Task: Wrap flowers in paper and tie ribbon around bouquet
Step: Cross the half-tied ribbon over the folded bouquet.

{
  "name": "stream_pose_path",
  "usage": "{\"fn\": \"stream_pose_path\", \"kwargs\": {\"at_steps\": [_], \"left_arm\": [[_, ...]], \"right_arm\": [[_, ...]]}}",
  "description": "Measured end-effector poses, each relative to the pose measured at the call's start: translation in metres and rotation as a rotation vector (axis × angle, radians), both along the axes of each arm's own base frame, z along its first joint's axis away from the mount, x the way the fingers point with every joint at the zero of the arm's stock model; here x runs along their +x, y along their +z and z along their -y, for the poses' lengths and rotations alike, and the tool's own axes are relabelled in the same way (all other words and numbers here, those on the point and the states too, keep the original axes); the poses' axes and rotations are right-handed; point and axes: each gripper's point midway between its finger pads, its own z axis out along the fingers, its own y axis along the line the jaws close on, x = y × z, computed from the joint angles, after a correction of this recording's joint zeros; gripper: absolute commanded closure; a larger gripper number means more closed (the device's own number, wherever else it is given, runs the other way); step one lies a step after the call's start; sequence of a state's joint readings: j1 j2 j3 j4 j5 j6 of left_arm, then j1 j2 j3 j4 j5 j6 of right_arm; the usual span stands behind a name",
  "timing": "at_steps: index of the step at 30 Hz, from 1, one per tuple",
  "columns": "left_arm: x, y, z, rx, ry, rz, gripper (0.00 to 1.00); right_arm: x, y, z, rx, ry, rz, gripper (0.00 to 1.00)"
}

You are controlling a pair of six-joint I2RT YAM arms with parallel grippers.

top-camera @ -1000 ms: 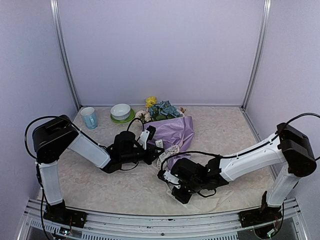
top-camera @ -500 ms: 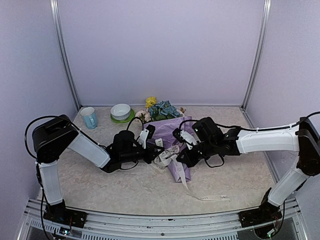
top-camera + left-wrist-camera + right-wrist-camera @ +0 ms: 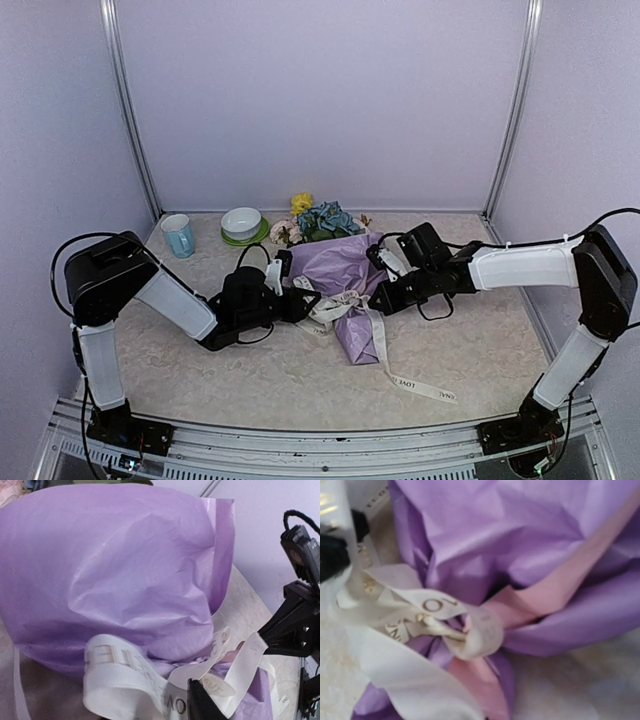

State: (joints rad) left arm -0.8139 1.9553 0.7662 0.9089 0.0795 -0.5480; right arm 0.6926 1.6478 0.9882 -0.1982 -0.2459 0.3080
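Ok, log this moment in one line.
flowers wrapped in paper | ribbon knotted round paper, tail loose | left gripper at knot, opening unclear | right gripper shut beside knot

The bouquet [image 3: 352, 290] lies in the middle of the surface [image 3: 250, 380], with its flowers [image 3: 322, 220] at the far end near the back wall and its narrow end toward the near edge. The paper [image 3: 345, 265] sits around the bunch, below the heads. The ribbon [image 3: 340, 305] goes around the bouquet's waist and is knotted on top. One tail runs off to the near right and lies on the surface. The left tool [image 3: 308, 305] is just left of the knot, and the right tool [image 3: 382, 302] is just right of it. A bowl [image 3: 242, 220] on a saucer [image 3: 240, 241] stands at the far left, with a cup [image 3: 178, 235] left of that.
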Motion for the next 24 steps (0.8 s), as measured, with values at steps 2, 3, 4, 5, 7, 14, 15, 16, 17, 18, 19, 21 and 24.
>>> {"fn": "stream_pose_path", "kwargs": {"at_steps": [2,3,4,5,7,14,15,16,17,18,19,21,24], "left_arm": [[-0.001,-0.009,-0.008,-0.012,0.043,-0.049,0.33],[-0.002,-0.013,-0.013,-0.024,0.066,-0.074,0.26],[-0.003,-0.016,-0.018,-0.037,0.087,-0.095,0.18],[-0.004,-0.019,-0.023,-0.05,0.11,-0.108,0.08],[-0.01,-0.024,-0.038,-0.084,0.157,-0.14,0.03],[-0.018,-0.02,-0.072,-0.175,0.273,-0.168,0.02],[-0.019,-0.017,-0.075,-0.19,0.286,-0.168,0.05],[-0.02,-0.015,-0.079,-0.202,0.297,-0.165,0.09],[-0.022,-0.012,-0.085,-0.219,0.313,-0.16,0.16],[-0.025,-0.009,-0.092,-0.23,0.331,-0.154,0.23],[-0.029,-0.007,-0.099,-0.232,0.347,-0.141,0.35],[-0.033,0.002,-0.104,-0.201,0.366,-0.089,0.48],[-0.043,0.035,-0.057,-0.074,0.289,0.073,0.47]], "right_arm": [[-0.001,-0.002,-0.001,0.002,0.006,-0.007,1.0],[-0.002,-0.002,-0.001,0.004,0.008,-0.01,1.0],[-0.002,-0.002,-0.002,0.005,0.01,-0.012,1.0],[-0.002,-0.002,-0.002,0.006,0.012,-0.012,1.0],[-0.002,-0.002,-0.002,0.004,0.013,-0.011,1.0],[-0.005,-0.001,-0.003,0.003,0.032,-0.024,1.0],[-0.005,0.001,-0.004,0.006,0.035,-0.023,1.0],[-0.005,0.002,-0.005,0.008,0.038,-0.022,1.0],[-0.004,0.004,-0.006,0.01,0.04,-0.021,1.0],[-0.004,0.006,-0.007,0.013,0.043,-0.019,1.0],[-0.004,0.006,-0.007,0.015,0.045,-0.018,1.0],[-0.005,0.007,-0.008,0.02,0.05,-0.022,1.0],[-0.01,0.009,-0.013,0.042,0.072,-0.04,1.0]]}}
